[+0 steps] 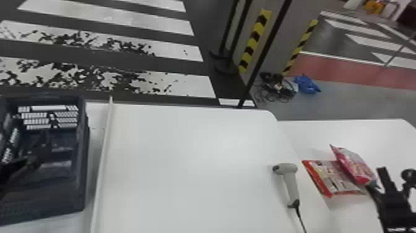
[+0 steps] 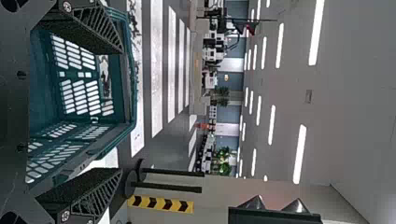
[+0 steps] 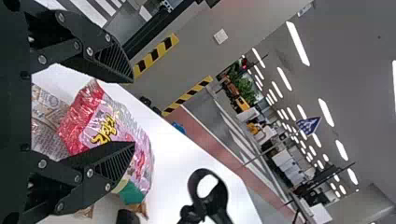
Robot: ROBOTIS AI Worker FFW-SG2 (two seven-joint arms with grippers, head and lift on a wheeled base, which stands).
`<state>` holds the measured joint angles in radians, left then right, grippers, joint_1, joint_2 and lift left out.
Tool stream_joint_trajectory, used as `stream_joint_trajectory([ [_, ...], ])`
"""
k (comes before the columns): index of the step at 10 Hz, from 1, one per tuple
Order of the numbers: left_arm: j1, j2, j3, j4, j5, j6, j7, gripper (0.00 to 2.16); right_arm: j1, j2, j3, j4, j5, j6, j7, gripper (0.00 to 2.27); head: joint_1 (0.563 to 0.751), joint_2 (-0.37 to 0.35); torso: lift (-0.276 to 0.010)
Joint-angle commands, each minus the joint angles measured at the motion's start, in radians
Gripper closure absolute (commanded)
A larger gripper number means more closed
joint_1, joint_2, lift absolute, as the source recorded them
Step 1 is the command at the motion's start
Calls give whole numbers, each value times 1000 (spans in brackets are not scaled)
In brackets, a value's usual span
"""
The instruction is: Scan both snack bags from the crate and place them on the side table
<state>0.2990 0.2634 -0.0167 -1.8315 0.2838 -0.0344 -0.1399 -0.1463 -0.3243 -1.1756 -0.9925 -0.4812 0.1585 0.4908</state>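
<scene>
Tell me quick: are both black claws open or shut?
Left black gripper: open, empty.
Right black gripper: open, empty, near the shiny pink bag.

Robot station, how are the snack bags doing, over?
Left gripper open at crate; right gripper open by pink bag. Pink bag partly over red-edged bag, both on side table. Scanner off to their left, not in the way.

"How is the site classified?"
"As a garage-like hall: crossing stripes (image 1: 108, 16) are painted on the floor (image 1: 325, 105), hazard tape (image 1: 255, 38) is applied to the wall (image 1: 289, 37), strip lights (image 2: 300, 154) are ceiling-mounted."
</scene>
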Motion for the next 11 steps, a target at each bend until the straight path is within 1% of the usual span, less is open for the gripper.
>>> stream_joint_trajectory([
  [1, 2, 0, 1, -3, 0, 0, 0, 100, 27, 53, 44, -129, 52, -27, -20, 60, 695, -350, -98],
  [2, 2, 0, 0, -5, 0, 0, 0, 100, 37, 122, 88, -258, 127, -49, -31, 60, 695, -350, -98],
  [4, 5, -1, -3, -12, -3, 3, 5, 100, 70, 281, 186, -503, 271, -95, -37, 60, 695, -350, -98],
  [5, 8, -6, -5, -17, -5, 6, 6, 100, 105, 325, 264, -600, 320, -135, -49, 60, 695, -350, -98],
  [6, 15, -7, -5, -25, -6, 6, 6, 100, 172, 325, 361, -680, 334, -181, -75, 60, 695, -350, -98],
  [7, 29, -7, 0, -32, -6, 6, 6, 100, 264, 325, 479, -741, 334, -236, -143, 60, 695, -350, -98],
  [8, 40, -9, 3, -46, -8, 6, 8, 100, 350, 325, 587, -785, 334, -328, -213, 63, 695, -350, -98],
  [9, 57, -15, 6, -55, -9, 6, 8, 100, 418, 325, 680, -799, 357, -417, -265, 63, 695, -343, -98],
  [10, 86, -19, 11, -84, -15, 3, 9, 100, 448, 325, 741, -799, 386, -472, -285, 63, 695, -315, -98],
  [11, 106, -27, 12, -104, -23, 3, 11, 100, 479, 325, 795, -798, 420, -506, -299, 63, 695, -264, -98],
])
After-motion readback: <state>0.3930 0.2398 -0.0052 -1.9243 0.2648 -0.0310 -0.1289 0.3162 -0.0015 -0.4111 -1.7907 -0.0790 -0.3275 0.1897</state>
